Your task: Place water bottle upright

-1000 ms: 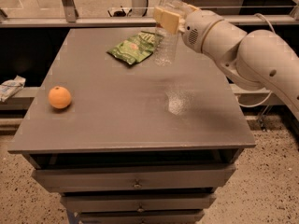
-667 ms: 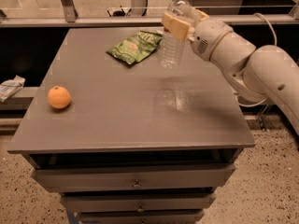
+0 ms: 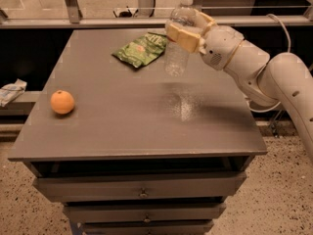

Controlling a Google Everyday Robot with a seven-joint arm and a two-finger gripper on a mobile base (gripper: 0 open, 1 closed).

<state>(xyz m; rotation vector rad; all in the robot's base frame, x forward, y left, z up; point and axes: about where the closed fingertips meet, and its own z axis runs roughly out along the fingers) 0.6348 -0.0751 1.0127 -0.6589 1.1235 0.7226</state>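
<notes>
Water bottle (image 3: 176, 60) is held upright, cap up, just above the table (image 3: 122, 126) toward 1 o'clock, pinched round its upper body by the gripper (image 3: 185, 35). Green snack bag (image 3: 141, 49) is noted at 12 o'clock, orange (image 3: 62, 102) at 9 o'clock.

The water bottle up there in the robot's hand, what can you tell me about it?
The water bottle is small, clear, ribbed plastic with a white cap. It is nearly upright, cap up, clamped around its upper half by the hand over the back of the grey table. Its base seems to hang above the tabletop, near a green bag.
</notes>
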